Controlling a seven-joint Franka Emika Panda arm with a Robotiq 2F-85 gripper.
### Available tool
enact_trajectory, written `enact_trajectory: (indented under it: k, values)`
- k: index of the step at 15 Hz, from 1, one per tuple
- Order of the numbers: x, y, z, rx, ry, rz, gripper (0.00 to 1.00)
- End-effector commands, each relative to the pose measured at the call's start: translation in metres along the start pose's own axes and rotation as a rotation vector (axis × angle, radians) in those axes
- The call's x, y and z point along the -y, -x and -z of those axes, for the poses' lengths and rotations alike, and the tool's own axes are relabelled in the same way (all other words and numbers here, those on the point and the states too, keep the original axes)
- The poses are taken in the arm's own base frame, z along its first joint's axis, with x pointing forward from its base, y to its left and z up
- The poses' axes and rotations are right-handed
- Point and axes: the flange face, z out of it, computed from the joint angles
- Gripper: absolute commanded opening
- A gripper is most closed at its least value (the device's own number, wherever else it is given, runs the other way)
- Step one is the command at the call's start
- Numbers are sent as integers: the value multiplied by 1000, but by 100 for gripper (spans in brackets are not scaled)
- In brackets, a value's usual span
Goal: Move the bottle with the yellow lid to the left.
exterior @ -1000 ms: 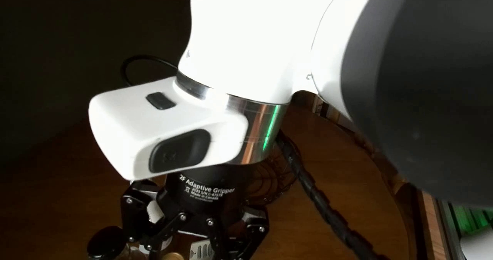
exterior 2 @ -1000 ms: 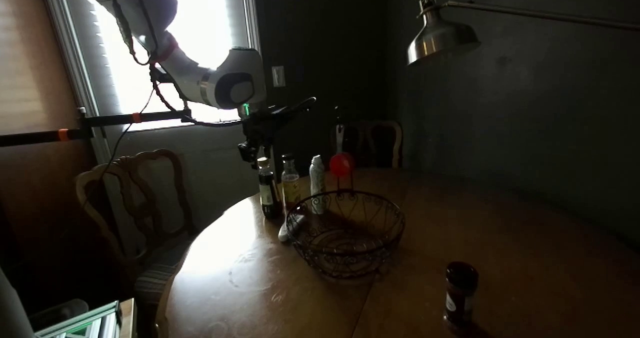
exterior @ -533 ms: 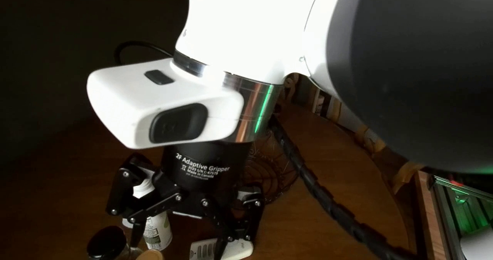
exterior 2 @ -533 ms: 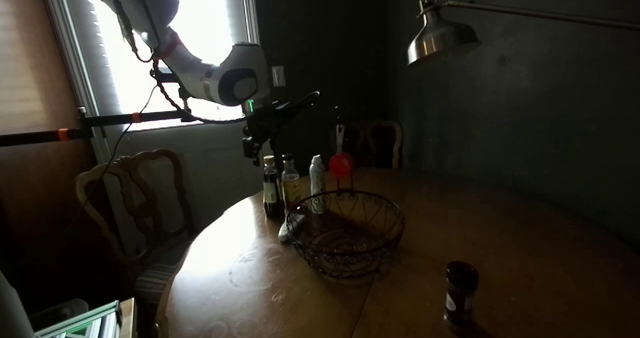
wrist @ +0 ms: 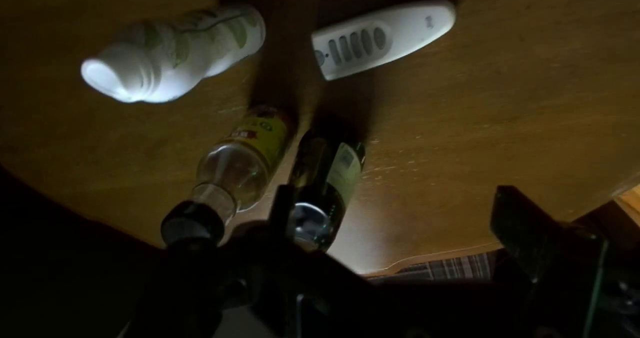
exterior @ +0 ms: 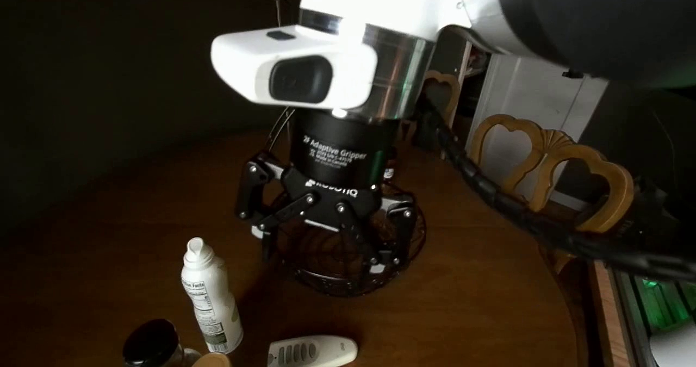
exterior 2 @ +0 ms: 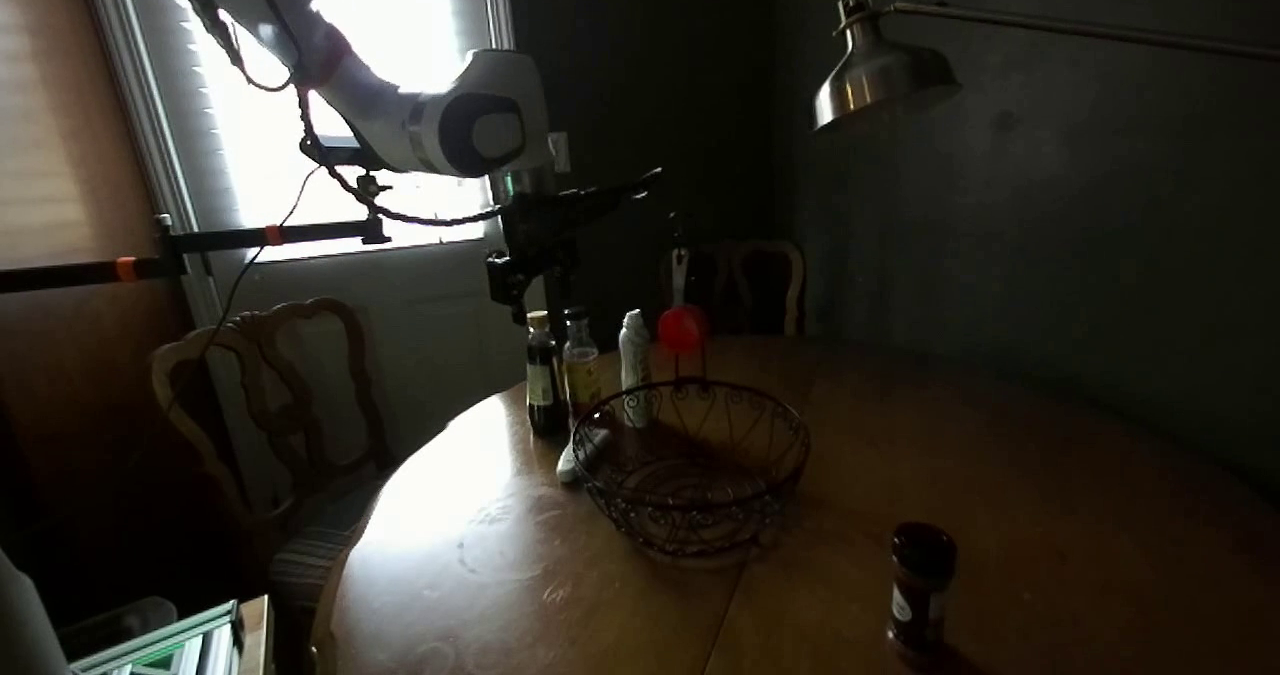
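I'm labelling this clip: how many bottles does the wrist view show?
3: the dark bottle, partly behind the end effector; the clear bottle beside it; the white bottle at upper left. More could hide behind the end effector.

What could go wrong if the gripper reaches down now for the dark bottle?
The dark bottle stands close beside the black-capped bottle, so a bump might topple both. In the wrist view, the open gripper hides the dark bottle's yellowish cap, so alignment may be misjudged.
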Motion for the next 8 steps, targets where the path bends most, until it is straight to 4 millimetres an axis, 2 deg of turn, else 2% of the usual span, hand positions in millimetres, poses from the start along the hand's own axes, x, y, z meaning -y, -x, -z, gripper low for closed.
enact_trajectory:
  k: [1, 4, 8]
  values:
    - [36, 10, 40, 77, -51, -122, 100]
    - [59, 9, 77, 99, -90, -272, 100]
    - [92, 8, 137, 165, -68, -489, 100]
